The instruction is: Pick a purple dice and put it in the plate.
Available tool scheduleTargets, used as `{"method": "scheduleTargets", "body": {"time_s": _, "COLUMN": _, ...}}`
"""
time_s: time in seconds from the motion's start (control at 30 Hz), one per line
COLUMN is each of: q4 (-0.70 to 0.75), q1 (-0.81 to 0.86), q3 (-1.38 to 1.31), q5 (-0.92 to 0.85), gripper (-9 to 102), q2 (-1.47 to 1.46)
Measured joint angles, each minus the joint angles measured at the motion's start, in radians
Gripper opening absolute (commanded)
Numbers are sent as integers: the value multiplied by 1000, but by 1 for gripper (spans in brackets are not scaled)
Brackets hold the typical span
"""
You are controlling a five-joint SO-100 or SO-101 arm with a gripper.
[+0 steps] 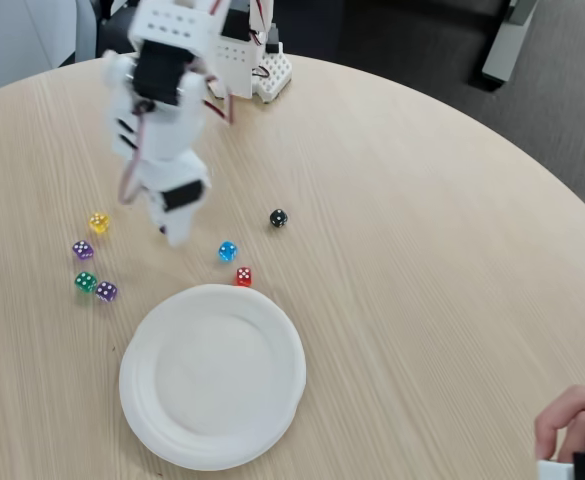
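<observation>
white plate (212, 375) holds nothing; gripper (172, 232) blurred, jaw state unclear.

Seven dice on the table: two purple dice (82, 249) (106, 291), one yellow (98, 222), one green (85, 282), one blue (228, 251), one red (244, 277), one black (278, 218). One white plate (212, 375), lower middle.

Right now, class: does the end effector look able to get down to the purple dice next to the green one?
Probably yes. The end effector hangs blurred above the table, right of the purple dice. Nothing lies between them, though the green dice sits close against it, so the approach looks tight.
</observation>
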Motion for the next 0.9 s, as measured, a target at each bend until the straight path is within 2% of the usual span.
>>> {"method": "scheduleTargets", "body": {"time_s": 0.37, "q4": 12, "q1": 5, "q3": -3, "q5": -110, "gripper": 0, "q2": 141}}
{"method": "scheduleTargets", "body": {"time_s": 0.9, "q4": 9, "q1": -5, "q3": -288, "q5": -284, "gripper": 0, "q2": 143}}
